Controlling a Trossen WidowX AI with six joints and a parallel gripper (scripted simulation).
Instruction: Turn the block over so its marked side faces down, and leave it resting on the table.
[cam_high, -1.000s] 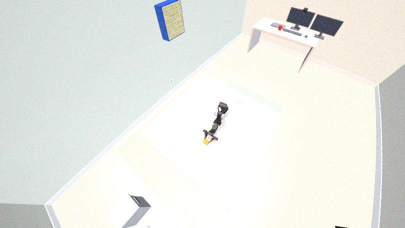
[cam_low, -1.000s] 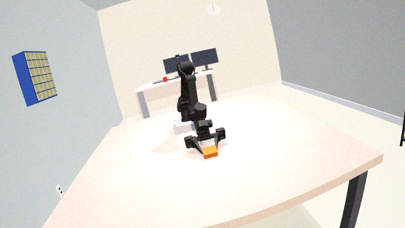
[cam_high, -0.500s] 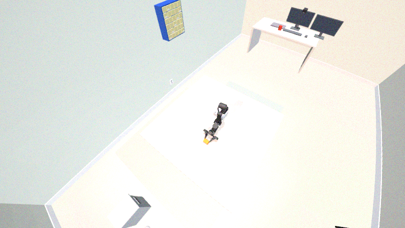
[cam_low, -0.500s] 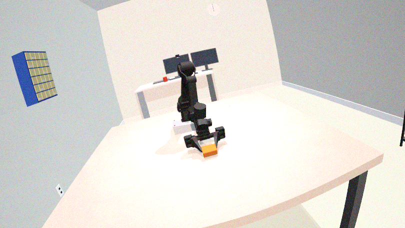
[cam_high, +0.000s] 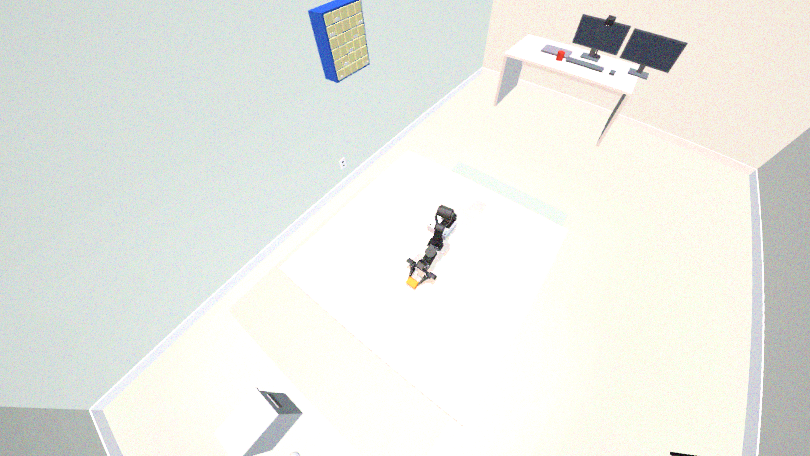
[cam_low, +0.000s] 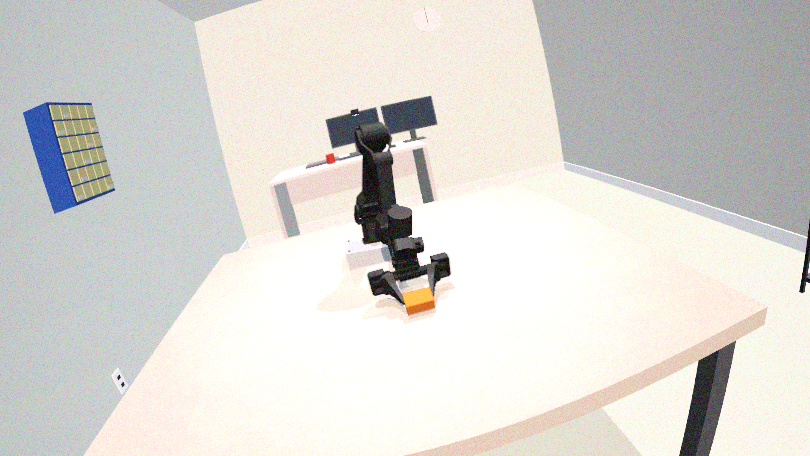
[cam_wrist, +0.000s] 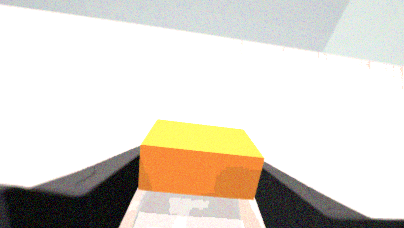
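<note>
My gripper (cam_high: 415, 279) (cam_low: 419, 295) (cam_wrist: 201, 167) is shut on the orange block (cam_high: 412, 282) (cam_low: 420, 306) (cam_wrist: 192, 137), with one finger against each short side. The block is low over the table (cam_low: 340, 385); whether it touches cannot be told. In the wrist view its bright yellow-lit face is uppermost and an orange face is turned to the camera. A pale grey and pinkish patch (cam_wrist: 187, 205) shows just below the orange face, between the fingers; whether it is the block's marked side is unclear. The block's underside is hidden.
The arm's pale base (cam_low: 368, 254) stands behind the gripper. The table's near edge (cam_low: 566, 405) runs across the front in the exterior view. A white desk (cam_high: 566, 70) with two monitors and a red mug (cam_high: 560, 55) stands far behind, away from the arm.
</note>
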